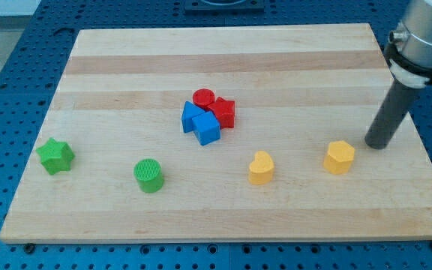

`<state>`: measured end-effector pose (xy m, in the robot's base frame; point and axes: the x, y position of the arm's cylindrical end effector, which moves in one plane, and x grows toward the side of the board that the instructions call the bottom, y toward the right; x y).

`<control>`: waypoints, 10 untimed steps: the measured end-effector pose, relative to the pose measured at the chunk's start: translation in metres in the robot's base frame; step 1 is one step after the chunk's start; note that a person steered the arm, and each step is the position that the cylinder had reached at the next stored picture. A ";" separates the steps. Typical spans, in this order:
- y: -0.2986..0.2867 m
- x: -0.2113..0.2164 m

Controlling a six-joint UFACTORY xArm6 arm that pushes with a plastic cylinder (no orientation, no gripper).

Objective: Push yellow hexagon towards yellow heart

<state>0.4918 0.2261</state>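
The yellow hexagon (339, 157) sits on the wooden board at the view's lower right. The yellow heart (261, 167) lies to its left, about a hundred pixels away, slightly lower in the view. My tip (377, 145) rests on the board just to the right of the hexagon and a little above it, with a small gap between them. The dark rod rises from the tip toward the view's upper right.
A cluster of two blue blocks (201, 123), a red cylinder (203, 97) and a red block (224, 112) sits at the board's middle. A green cylinder (149, 175) and a green star (55, 156) lie at the lower left. The board's right edge (418, 142) is near the tip.
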 end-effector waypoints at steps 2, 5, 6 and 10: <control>-0.050 0.044; -0.052 0.043; -0.045 0.023; -0.077 -0.003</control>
<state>0.4888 0.1493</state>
